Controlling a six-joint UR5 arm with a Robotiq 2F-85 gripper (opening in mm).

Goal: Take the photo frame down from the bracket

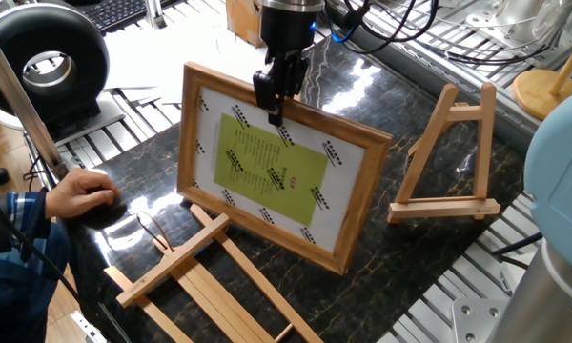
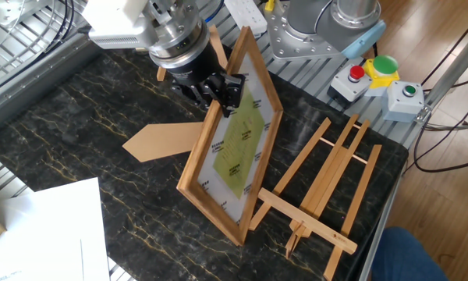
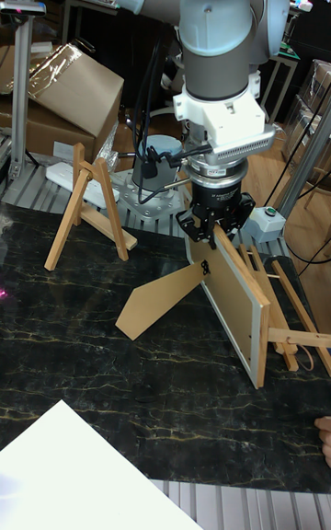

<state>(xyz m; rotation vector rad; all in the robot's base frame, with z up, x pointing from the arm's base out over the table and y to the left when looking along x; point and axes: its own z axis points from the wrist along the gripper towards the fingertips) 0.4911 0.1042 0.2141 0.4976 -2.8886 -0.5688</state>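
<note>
One arm works over the dark marble-patterned table (image 1: 429, 257), and its gripper (image 1: 273, 93) is closed on the top edge of the photo frame (image 1: 276, 164), one finger in front of the glass and one behind.

Next in size is the frame itself: a rectangle of light wood around a white mat dotted with small black marks, with a yellow-green printed sheet in the middle. It stands in landscape on the table, tilted, with its lower right corner (image 2: 238, 238) at the marble. Its fold-out back stand (image 3: 158, 299), a flat pointed piece of board, spreads out behind it across the table. In the other fixed view the frame (image 2: 232, 140) leans its face toward the long slatted easel (image 2: 321, 195), which lies flat just beside it.

Smaller, the bracket (image 1: 449, 162), an A-shaped easel with a bottom ledge and crossbar, stands upright and bare, apart from the frame.

Smallest, a person's hand (image 1: 78, 193) rests at the table's edge.
</note>
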